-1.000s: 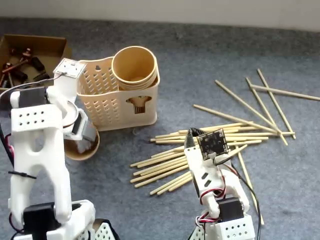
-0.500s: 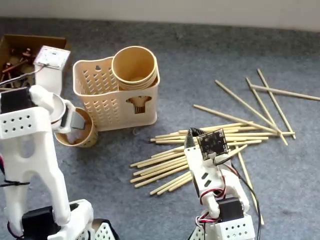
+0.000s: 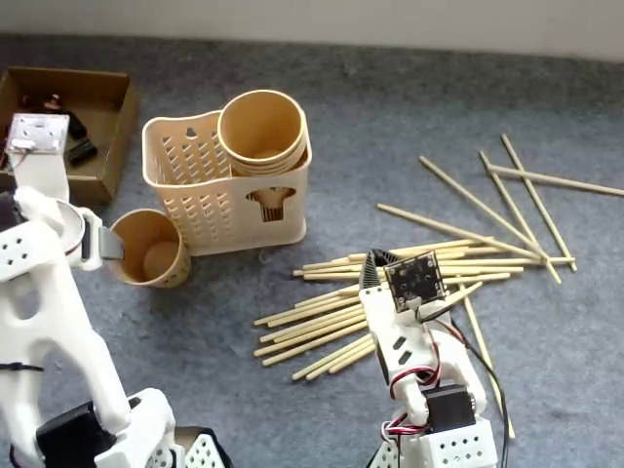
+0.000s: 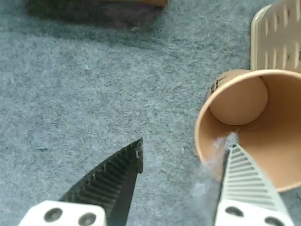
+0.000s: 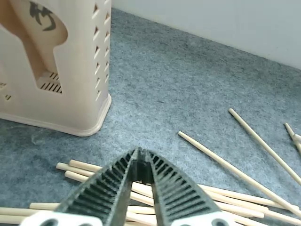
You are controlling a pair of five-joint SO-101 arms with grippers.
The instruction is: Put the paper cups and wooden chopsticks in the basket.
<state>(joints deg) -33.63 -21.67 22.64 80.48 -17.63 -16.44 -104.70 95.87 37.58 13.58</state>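
Left gripper (image 4: 185,143) spread wide, holding nothing | loose paper cup (image 3: 148,249) upright on carpet (image 3: 390,117), just beside basket (image 3: 195,185) holding stacked cups (image 3: 261,127) | judged light, thin-walled, easily crushed: pinch rim gently, 1 finger inside | right gripper (image 5: 139,155) closed, empty, above chopsticks (image 3: 322,322)

Grey carpet (image 3: 390,127) covers the surface. A pale wall (image 3: 390,18) runs along its far edge. A cardboard box (image 3: 105,96) of dark parts sits at the far-left corner.
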